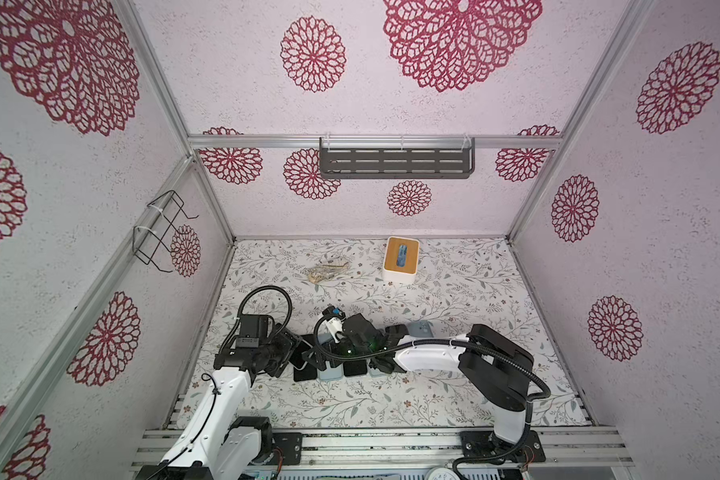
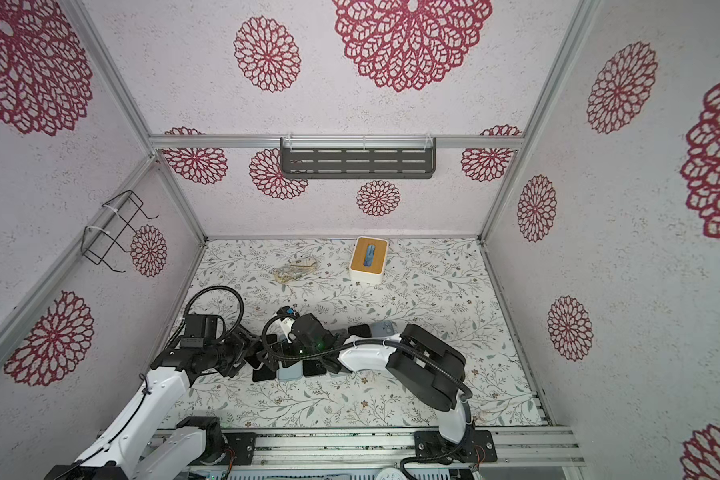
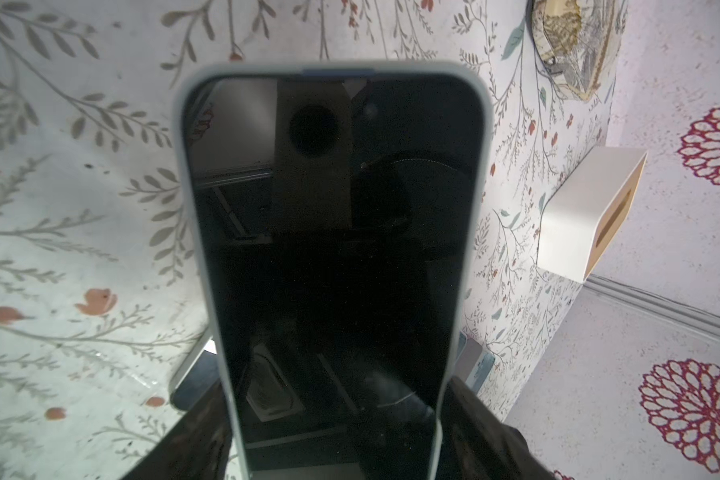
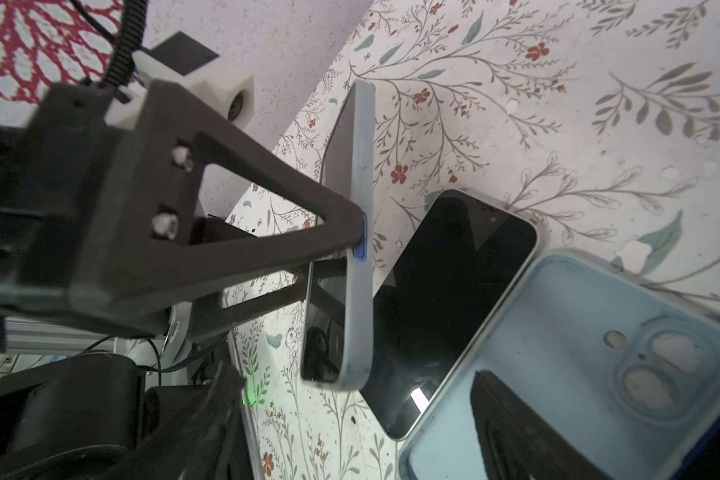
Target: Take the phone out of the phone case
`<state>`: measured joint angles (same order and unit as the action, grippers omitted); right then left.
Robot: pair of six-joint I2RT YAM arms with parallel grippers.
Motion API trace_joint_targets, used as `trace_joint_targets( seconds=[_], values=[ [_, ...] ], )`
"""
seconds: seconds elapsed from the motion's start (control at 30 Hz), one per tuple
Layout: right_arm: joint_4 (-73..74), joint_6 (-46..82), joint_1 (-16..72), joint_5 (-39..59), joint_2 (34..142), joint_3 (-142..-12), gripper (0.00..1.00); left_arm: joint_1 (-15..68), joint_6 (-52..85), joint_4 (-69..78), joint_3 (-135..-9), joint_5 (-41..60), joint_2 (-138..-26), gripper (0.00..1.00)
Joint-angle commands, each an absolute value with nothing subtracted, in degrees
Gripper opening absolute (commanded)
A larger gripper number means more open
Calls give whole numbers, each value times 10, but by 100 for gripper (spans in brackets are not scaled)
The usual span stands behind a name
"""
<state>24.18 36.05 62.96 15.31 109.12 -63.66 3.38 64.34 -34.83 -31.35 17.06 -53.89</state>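
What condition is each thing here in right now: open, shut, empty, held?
Left gripper: shut on the cased phone's sides.
Cased phone: inside its pale case, screen dark.
Right gripper: open, holding nothing.
Bare phone: caseless, lying screen up, dark.
Blue case: empty, lying inside up.

A box stands at the back of the table, a crumpled bag just left of it. Several phones lie side by side nearer the front, left of the middle.
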Motion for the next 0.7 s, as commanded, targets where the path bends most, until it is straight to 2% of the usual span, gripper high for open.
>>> trace_joint_targets(
  seconds=[0.0,0.33,0.67],
  values=[
    [266,367,631,159,1091,-652,85,53,660,-296,-332,168,-534,46],
    [283,384,629,135,1085,-638,70,103,672,-283,-343,149,-537,45],
    [327,425,623,131,1074,-616,43,126,681,-265,-337,142,-534,44]
  ],
)
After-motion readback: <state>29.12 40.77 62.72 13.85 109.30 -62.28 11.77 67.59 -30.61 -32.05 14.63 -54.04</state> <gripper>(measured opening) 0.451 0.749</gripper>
